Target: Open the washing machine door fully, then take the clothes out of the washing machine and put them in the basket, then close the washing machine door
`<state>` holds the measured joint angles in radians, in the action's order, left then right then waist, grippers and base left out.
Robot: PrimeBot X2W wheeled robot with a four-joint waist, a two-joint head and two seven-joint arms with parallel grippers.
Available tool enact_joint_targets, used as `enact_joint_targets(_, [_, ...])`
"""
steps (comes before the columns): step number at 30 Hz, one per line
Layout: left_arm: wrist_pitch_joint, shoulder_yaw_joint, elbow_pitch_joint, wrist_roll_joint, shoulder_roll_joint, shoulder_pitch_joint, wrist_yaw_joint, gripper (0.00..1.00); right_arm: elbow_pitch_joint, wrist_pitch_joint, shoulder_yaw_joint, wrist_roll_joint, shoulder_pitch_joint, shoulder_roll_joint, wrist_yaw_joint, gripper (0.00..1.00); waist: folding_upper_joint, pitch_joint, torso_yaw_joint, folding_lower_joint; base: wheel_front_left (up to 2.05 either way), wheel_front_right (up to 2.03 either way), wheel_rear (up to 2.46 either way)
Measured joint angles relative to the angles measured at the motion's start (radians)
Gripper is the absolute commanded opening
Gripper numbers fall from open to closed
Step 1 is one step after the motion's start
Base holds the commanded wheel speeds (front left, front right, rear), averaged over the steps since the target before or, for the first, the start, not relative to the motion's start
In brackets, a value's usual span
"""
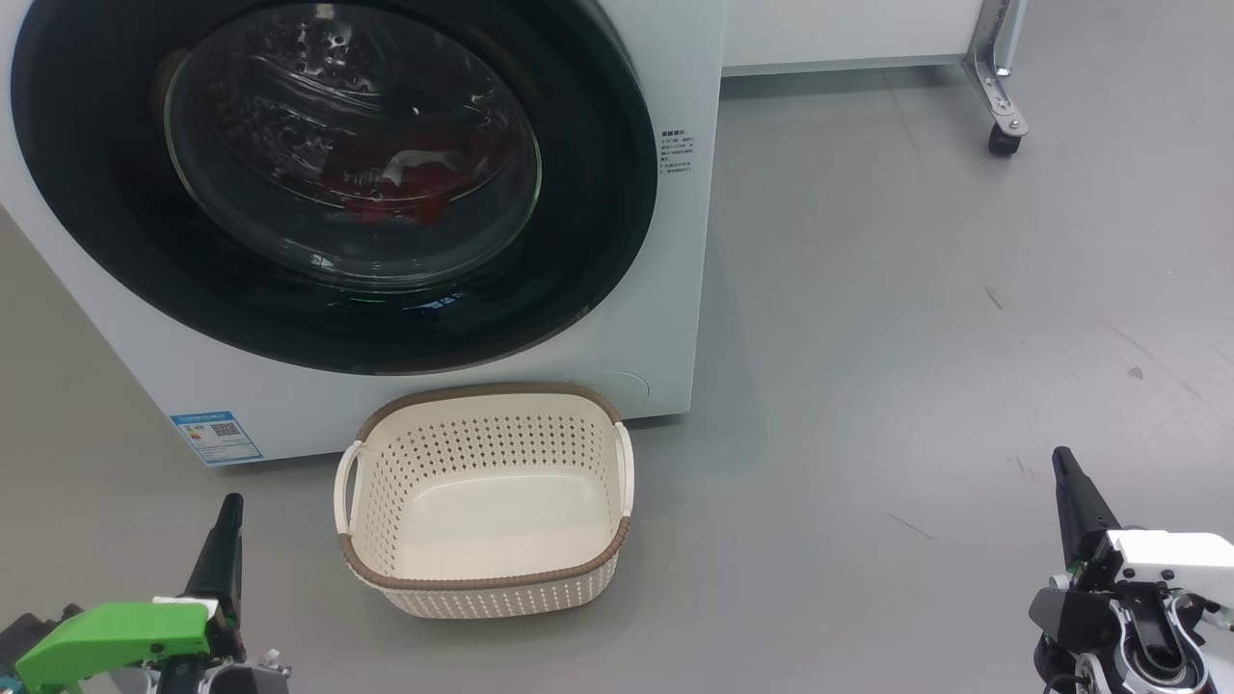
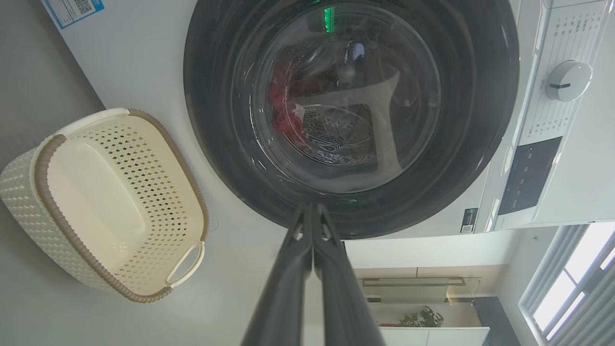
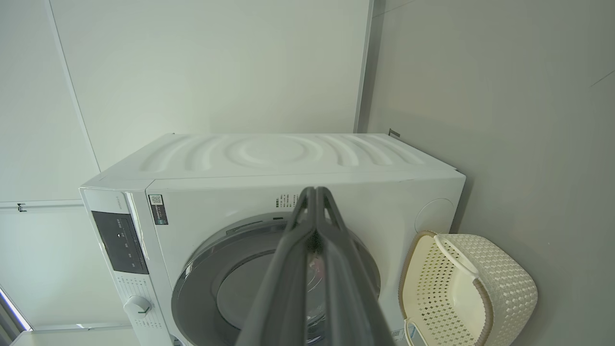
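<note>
white washing machine (image 1: 665, 308), glossy black door (image 1: 598, 193), red clothes (image 1: 395, 183), cream perforated basket (image 1: 482, 578).

Head downward, wrists rolled — washing machine (image 1: 675, 308) shared

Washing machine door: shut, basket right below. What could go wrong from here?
The washing machine door shows no handle on its glossy rim; the shut left fingers and right fingers may slip off it.
The basket sits just below the door; a swinging door or arm might shove it.
The clothes lie deep inside and could drop beside the basket.
</note>
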<state>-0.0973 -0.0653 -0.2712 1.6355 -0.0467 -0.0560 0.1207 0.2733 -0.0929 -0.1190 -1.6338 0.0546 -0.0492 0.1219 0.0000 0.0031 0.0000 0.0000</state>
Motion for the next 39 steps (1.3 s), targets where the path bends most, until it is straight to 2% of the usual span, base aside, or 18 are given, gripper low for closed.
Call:
enact_joint_targets(8, [0.0,0.001,-0.006,0.001,0.001,0.002,-0.001,0.0,0.005,0.0,0.0,0.0,-0.002,0.001,0.0,0.0,0.0,0.0,0.0,0.0,0.0,0.0,0.0])
enact_joint_targets(9, [0.0,0.002,-0.016,0.001,0.004,0.007,-0.001,1.0,0.015,0.0,0.0,-0.001,-0.008,0.006,-0.001,1.0,0.0,0.0,0.0,0.0,0.0,0.0,0.0])
enact_joint_targets(12, [0.0,0.006,-0.041,0.001,0.017,0.034,-0.002,1.0,0.039,0.001,0.002,-0.001,-0.039,0.022,-0.001,1.0,0.0,0.0,0.0,0.0,0.0,0.0,0.0])
enact_joint_targets(27, [0.021,0.032,-0.024,-0.003,0.02,0.035,-0.002,1.0,0.024,0.021,0.0,0.013,-0.042,0.017,-0.001,1.0,0.0,0.002,-0.003,0.0,0.0,0.0,0.0])
enact_joint_targets(39, [0.069,0.069,-0.007,-0.069,0.017,0.02,-0.001,1.0,0.013,0.058,0.019,0.098,-0.042,-0.014,-0.001,1.0,0.0,0.003,-0.003,0.0,0.0,0.0,0.0])
